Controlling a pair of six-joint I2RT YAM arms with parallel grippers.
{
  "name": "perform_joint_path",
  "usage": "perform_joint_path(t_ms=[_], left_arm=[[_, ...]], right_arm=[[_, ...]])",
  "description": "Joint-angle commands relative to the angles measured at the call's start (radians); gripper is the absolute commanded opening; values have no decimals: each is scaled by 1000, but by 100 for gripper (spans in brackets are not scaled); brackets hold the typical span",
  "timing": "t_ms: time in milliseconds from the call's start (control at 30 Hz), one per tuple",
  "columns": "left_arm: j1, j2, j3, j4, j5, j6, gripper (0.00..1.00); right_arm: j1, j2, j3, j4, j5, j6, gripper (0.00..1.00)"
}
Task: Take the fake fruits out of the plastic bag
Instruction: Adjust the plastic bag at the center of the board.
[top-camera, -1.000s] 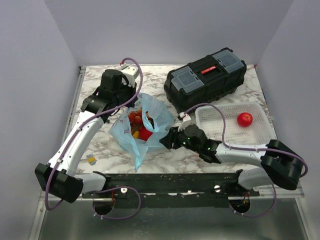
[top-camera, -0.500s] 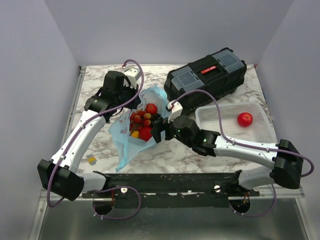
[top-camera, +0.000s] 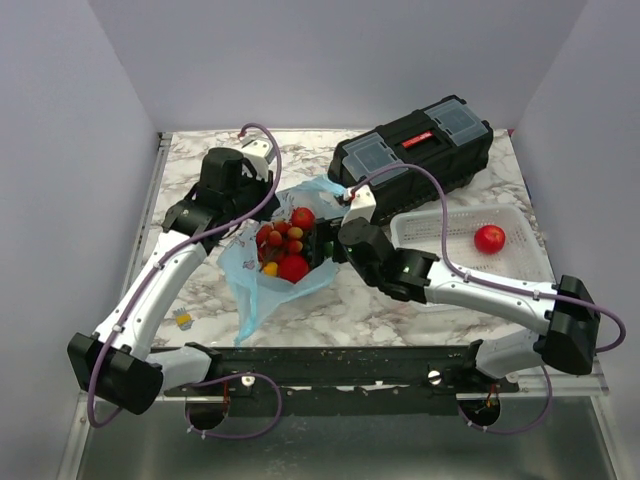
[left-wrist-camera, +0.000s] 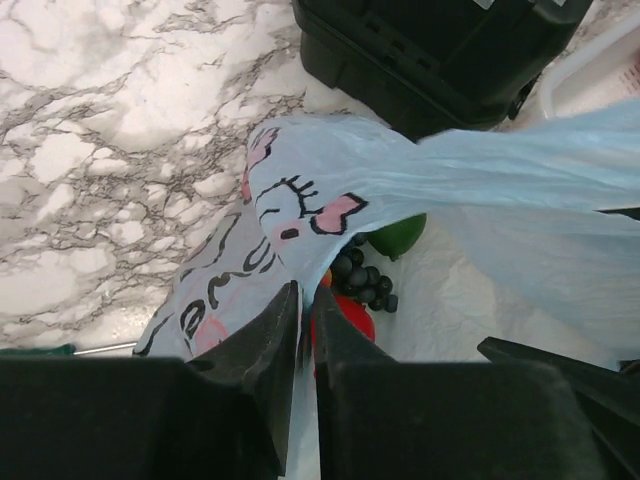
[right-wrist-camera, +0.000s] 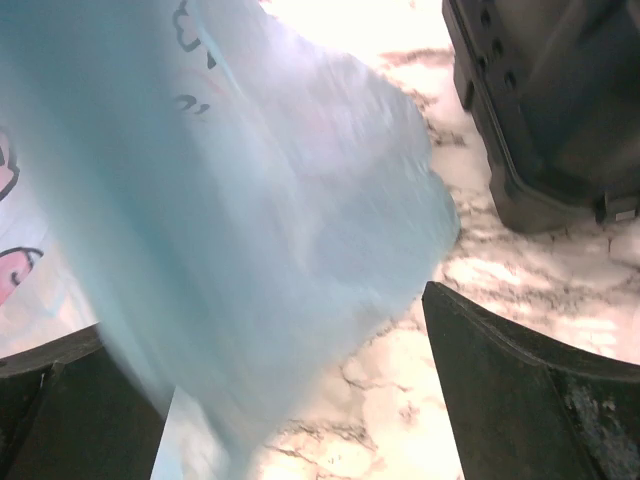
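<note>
- Right gripper (top-camera: 325, 247) has risen and moved back a little at the right lip of the bag (top-camera: 250, 290), and its jaws have spread on the way. The bag mouth now gapes wider than a second ago.
- Bag lies left of the table's (top-camera: 200, 290) centre, just in front of the left end of the toolbox (top-camera: 410, 160). Its tail trails toward the near edge and its mouth faces up and to the right.
- Fruits (top-camera: 285, 245) sit heaped inside the open mouth: red round ones, a small red cluster and a yellow one at the near side. The left wrist view also shows a green fruit (left-wrist-camera: 400, 235) and grapes (left-wrist-camera: 362, 280). One red fruit (top-camera: 489, 239) is already in the basket.
- Left gripper (left-wrist-camera: 303, 300) is at the bag's far-left rim, jaws nearly together with bag film pinched between them, holding the mouth up.
- Right gripper stands wide. Loose blue film drapes between its fingers (right-wrist-camera: 520, 390) and nothing is clamped.
- Key relation: the heap lies just left of the right gripper, past the bag's lip. The right arm is nearer and free, while the left is tied up holding the bag.
- Judgement: the draped film could get caught along with a fruit.
</note>
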Motion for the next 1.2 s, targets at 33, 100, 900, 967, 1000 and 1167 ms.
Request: perform_joint_path(t_ms=[33, 100, 900, 967, 1000, 1167], left_arm=[[-5, -38, -37, 35, -96, -1, 26], [-30, -47, -56, 42, -149, 8, 33], [-67, -79, -118, -111, -524, -48, 99], [-44, -14, -84, -137, -480, -48, 98], [-40, 21, -75, -144, -480, -44, 97], [-17, 142, -53, -161, -515, -10, 71]], right_arm=[[0, -20, -98, -38, 39, 126, 95], [1, -43, -119, -15, 26, 131, 84], [1, -187, -226, 184, -75, 23, 1], [1, -196, -230, 190, -82, 24, 1], [1, -199, -229, 191, -88, 23, 1], [0, -221, -234, 185, -97, 21, 1]])
